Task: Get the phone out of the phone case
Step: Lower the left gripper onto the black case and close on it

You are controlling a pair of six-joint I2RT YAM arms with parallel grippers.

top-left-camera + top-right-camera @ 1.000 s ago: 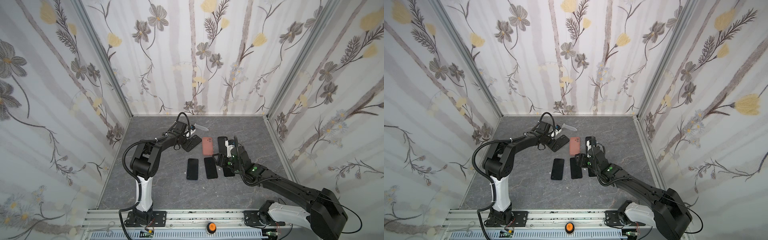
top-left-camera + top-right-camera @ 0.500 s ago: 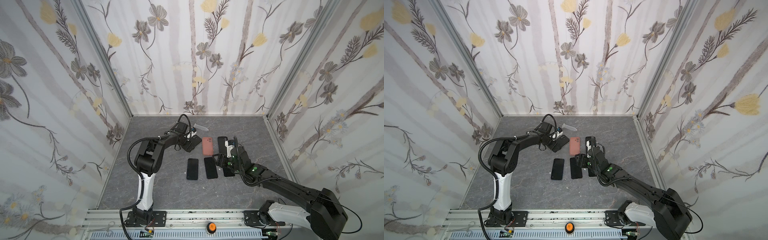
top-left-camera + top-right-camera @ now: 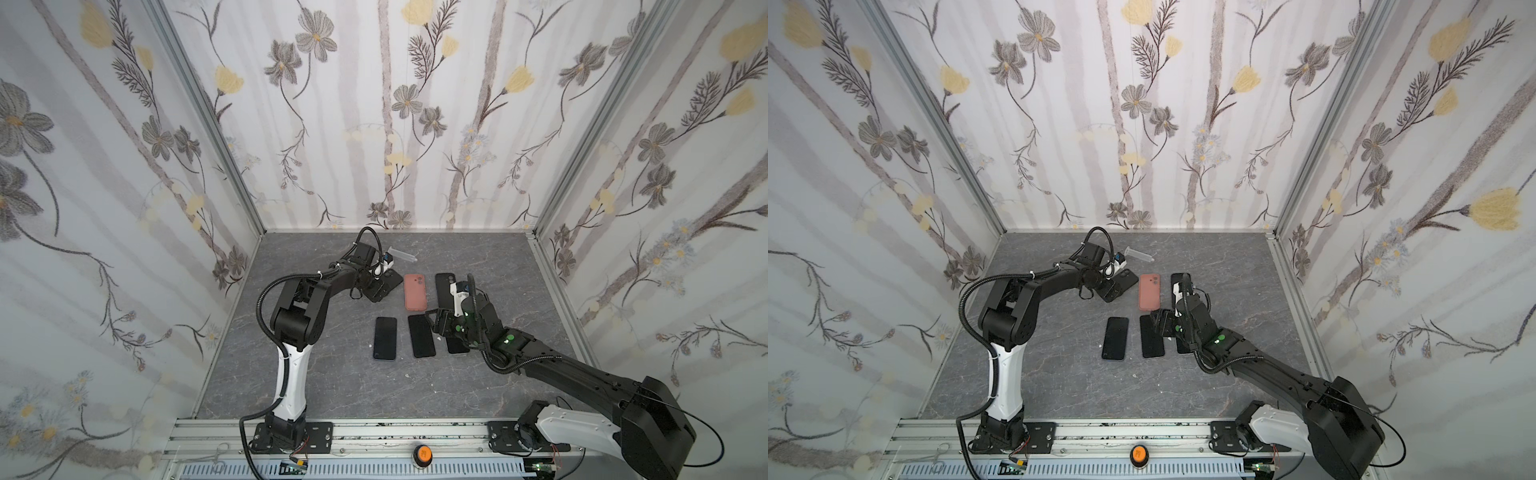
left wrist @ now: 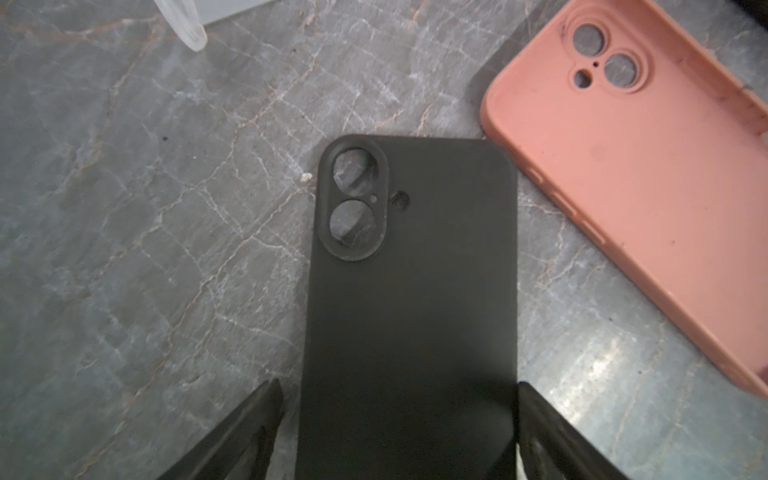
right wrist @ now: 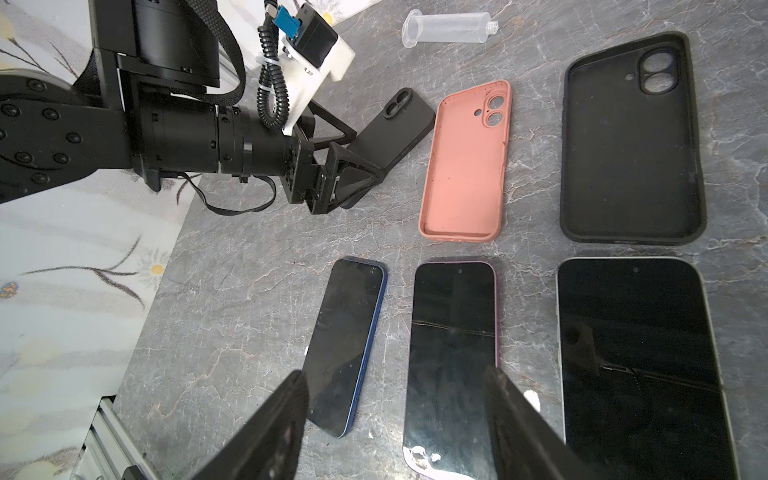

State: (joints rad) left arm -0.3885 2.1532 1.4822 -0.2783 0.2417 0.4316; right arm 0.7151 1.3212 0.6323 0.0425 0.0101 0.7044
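Under right pincer, third phone mostly hidden.

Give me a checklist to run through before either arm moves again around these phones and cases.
1. Black case empty: ok, the table shows through its camera holes.
2. Left gripper astride the black case: ok. A strip of table shows beside one finger, so it is not clamped.
3. Pink case and second black case empty: ok, both lie open side up.
4. Phones out of their cases: ok. The blue-edged phone, purple-edged phone and pale-edged phone lie bare, screens up.
5. Right gripper open and empty: ok, it hovers above the phones.
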